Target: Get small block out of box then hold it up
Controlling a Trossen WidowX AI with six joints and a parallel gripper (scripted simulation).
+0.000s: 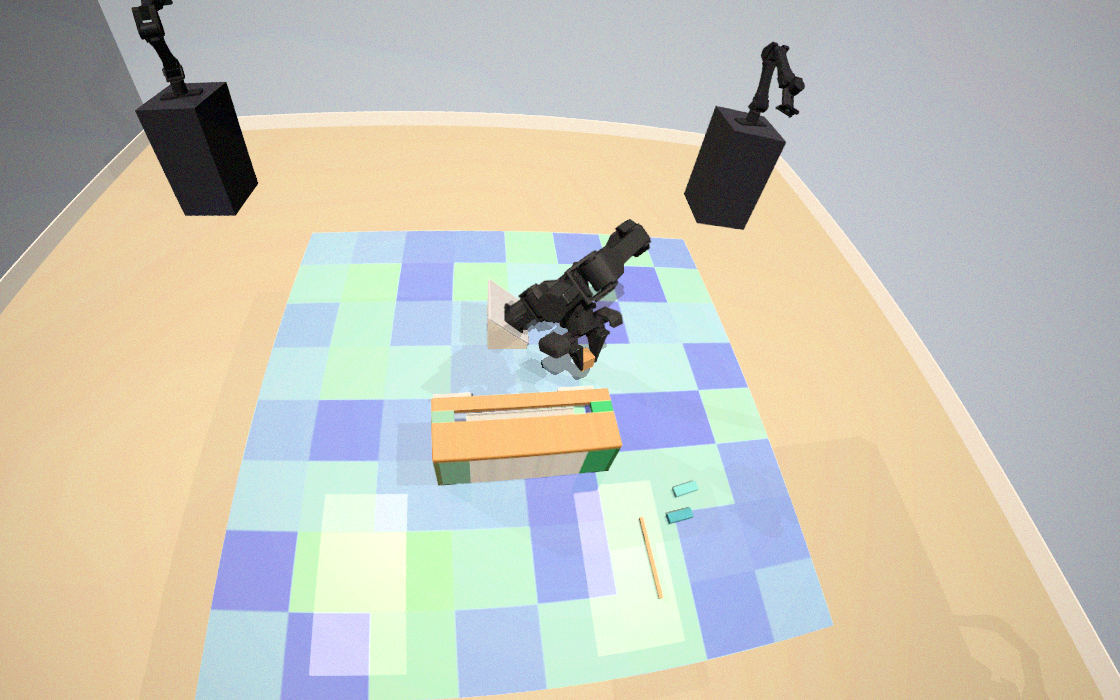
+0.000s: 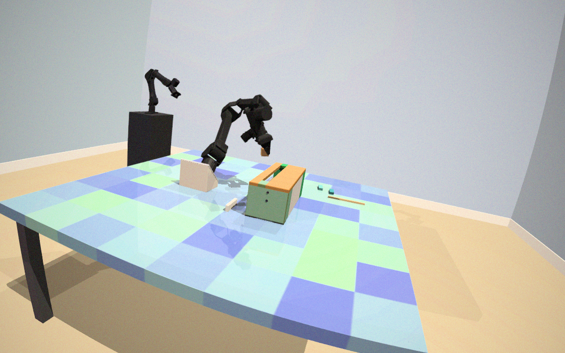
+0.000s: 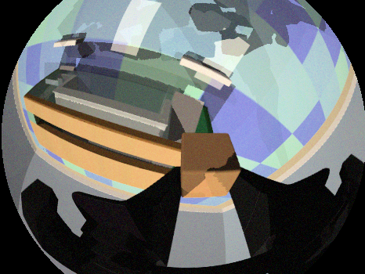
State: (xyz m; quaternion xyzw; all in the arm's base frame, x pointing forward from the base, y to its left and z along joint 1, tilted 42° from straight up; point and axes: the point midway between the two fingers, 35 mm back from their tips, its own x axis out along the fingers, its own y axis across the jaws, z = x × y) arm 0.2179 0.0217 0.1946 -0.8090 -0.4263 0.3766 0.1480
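A small orange-brown block (image 1: 588, 358) (image 2: 264, 152) (image 3: 209, 156) is held in the air. My gripper (image 1: 587, 356) (image 2: 266, 150) (image 3: 203, 170) is shut on it, with a black finger on each side in the wrist view. The box (image 1: 526, 436) (image 2: 286, 178) (image 3: 99, 117) stands upright on the table, with an orange top that has a long slot, and green ends. Block and gripper hang above the level of the box top, on the arm's side of the box. In the wrist view a pale shelf (image 3: 111, 110) shows inside the box, with no block seen on it.
Two teal blocks (image 1: 684, 488) (image 1: 678, 515) (image 2: 320, 187) (image 2: 331, 191) and a thin orange stick (image 1: 650, 558) (image 2: 346, 200) lie beyond the box. A low pale bar (image 2: 230, 204) lies by the box's arm side. Two other arms stand on dark pedestals (image 1: 198, 148) (image 1: 734, 168) off the table.
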